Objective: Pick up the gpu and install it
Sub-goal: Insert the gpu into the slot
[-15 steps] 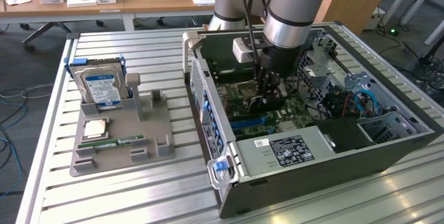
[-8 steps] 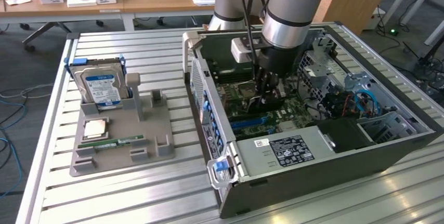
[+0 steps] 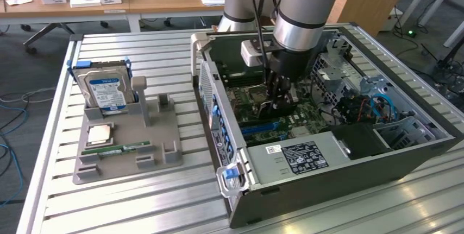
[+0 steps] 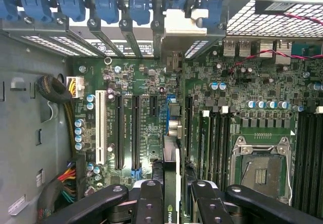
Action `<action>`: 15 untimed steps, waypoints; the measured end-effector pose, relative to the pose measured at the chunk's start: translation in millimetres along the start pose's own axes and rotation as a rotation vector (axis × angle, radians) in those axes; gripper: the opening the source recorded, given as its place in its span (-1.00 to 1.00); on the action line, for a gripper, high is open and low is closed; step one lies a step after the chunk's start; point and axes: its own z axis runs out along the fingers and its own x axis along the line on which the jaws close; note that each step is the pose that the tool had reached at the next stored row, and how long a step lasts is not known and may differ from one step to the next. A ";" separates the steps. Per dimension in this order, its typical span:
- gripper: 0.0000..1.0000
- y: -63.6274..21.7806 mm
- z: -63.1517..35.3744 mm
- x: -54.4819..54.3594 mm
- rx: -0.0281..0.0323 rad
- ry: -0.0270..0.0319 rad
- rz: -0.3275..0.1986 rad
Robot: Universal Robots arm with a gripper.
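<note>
In the wrist view the gpu [image 4: 170, 178] appears edge-on as a thin dark card between my fingers, running toward the case's rear wall, where its pale bracket [image 4: 177, 30] stands among the blue slot clips. My gripper [image 4: 171, 206] is shut on the gpu. The card is upright over a blue slot on the motherboard [image 4: 146, 77], beside two long black slots [image 4: 135, 128]. Whether it touches the slot I cannot tell. From the exterior view, the gripper [image 3: 279, 102] reaches down inside the open computer case [image 3: 326, 155], just over the motherboard.
A grey holder [image 3: 127, 147] on the slatted table at the exterior view's left carries a hard drive [image 3: 107, 90], a processor chip [image 3: 100, 133] and a green memory stick [image 3: 116, 150]. Inside the case are the CPU socket [image 4: 262, 168], a white slot [image 4: 101, 128] and cable bundles [image 4: 68, 90].
</note>
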 end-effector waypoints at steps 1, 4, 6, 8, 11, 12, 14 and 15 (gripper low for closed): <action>-0.47 0.2 0.1 0.0 0.0000 0.0001 0.000; -0.47 1.0 1.1 0.1 0.0000 0.0001 0.000; -0.47 1.4 1.8 0.1 0.0000 0.0001 0.000; -0.47 1.7 2.6 0.1 0.0000 0.0000 0.000; -0.47 2.1 4.3 0.2 0.0000 0.0001 0.000; -0.47 2.2 4.9 0.2 0.0000 0.0000 0.000; -0.47 2.6 6.3 0.2 0.0001 0.0000 0.000; -0.47 2.8 6.9 0.2 0.0000 0.0000 0.000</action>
